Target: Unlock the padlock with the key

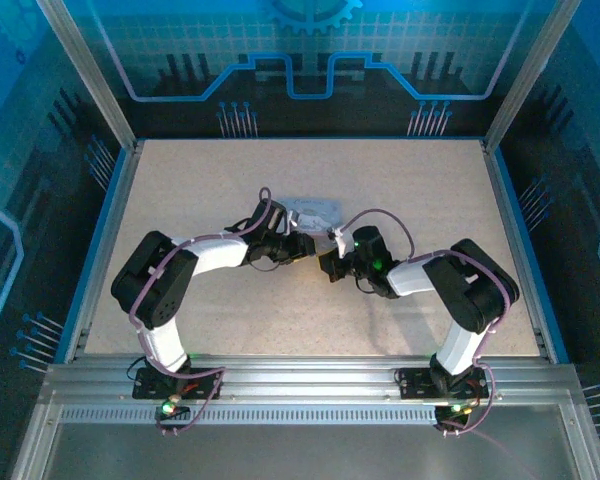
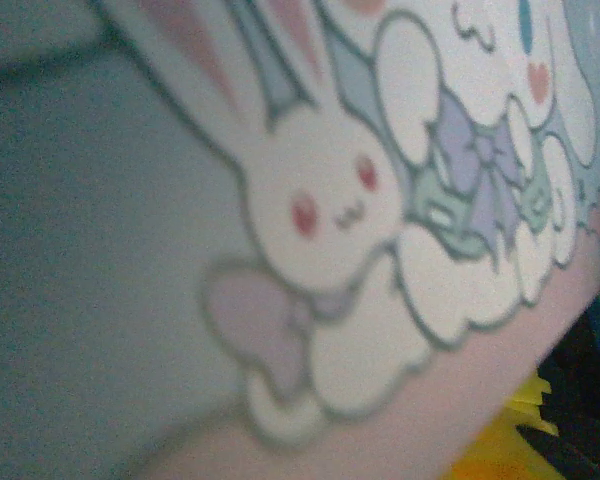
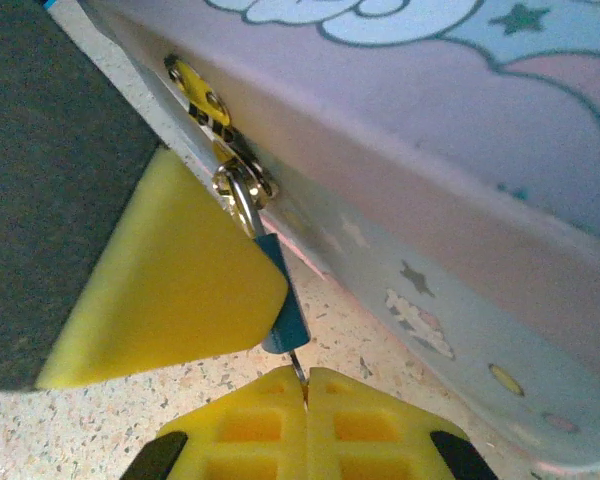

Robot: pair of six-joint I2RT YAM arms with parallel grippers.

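The right pincer (image 3: 306,395) is pinched shut on the tiny thin grey metal key (image 3: 298,362), its tip at the underside of the small dark-blue padlock (image 3: 283,300) hanging by its shackle from the hasp (image 3: 212,110) of the pale lavender tin box (image 3: 460,150). The left pincer's opening I cannot tell. Key and lock look light, stiff, slippery; the lock probably swings, so brace its body

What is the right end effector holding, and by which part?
The right end effector pinches the thin grey metal key by its rear end, tip at the small teal padlock.
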